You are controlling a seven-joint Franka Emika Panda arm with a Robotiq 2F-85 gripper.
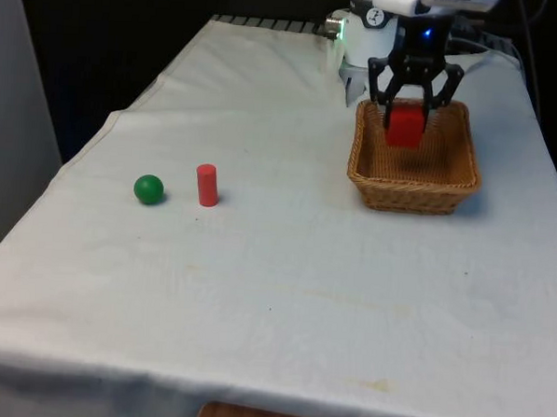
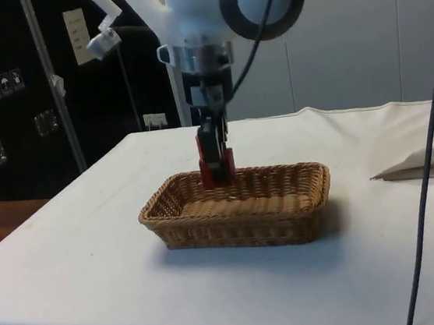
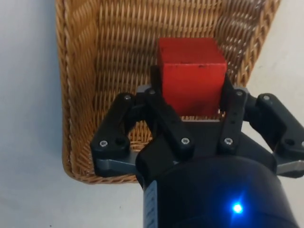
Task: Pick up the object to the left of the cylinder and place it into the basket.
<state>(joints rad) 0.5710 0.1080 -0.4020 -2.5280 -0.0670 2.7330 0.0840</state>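
My gripper (image 1: 405,120) is shut on a red cube (image 1: 404,133) and holds it over the wicker basket (image 1: 410,192), towards its far end. In the side view the red cube (image 2: 218,168) hangs at about rim height of the basket (image 2: 239,223), gripped by my gripper (image 2: 215,156). The wrist view shows the red cube (image 3: 190,71) pinched between the two fingers of my gripper (image 3: 191,80), above the woven floor of the basket (image 3: 76,95). A red cylinder (image 1: 207,184) stands upright on the cloth, with a green ball (image 1: 149,189) just to its left in the front view.
The basket sits at the front view's right, near the robot's base. The ball and the cylinder lie well apart from it, at the front view's left. A black cable (image 2: 428,154) hangs down at the side view's right.
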